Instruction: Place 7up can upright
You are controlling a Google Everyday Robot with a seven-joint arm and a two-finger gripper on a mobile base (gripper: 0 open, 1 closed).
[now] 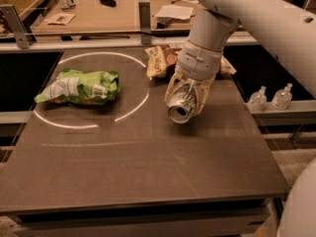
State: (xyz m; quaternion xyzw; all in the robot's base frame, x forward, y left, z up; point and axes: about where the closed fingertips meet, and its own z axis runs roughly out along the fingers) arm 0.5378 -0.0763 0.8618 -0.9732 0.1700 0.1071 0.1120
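The 7up can [179, 107] is a small silver can with a white and green label. It is tilted, with its silver top facing the camera and down. My gripper [186, 100] is shut on the can and holds it a little above the dark table [148, 172], right of the middle. The pale fingers [202, 97] wrap both sides of the can. The white arm comes in from the upper right.
A crinkled green snack bag [79, 87] lies at the left inside a white circle marking. A tan snack bag [159, 59] lies behind the gripper. Two small bottles [270, 98] stand on a ledge at the right. A cluttered desk lies beyond the far edge.
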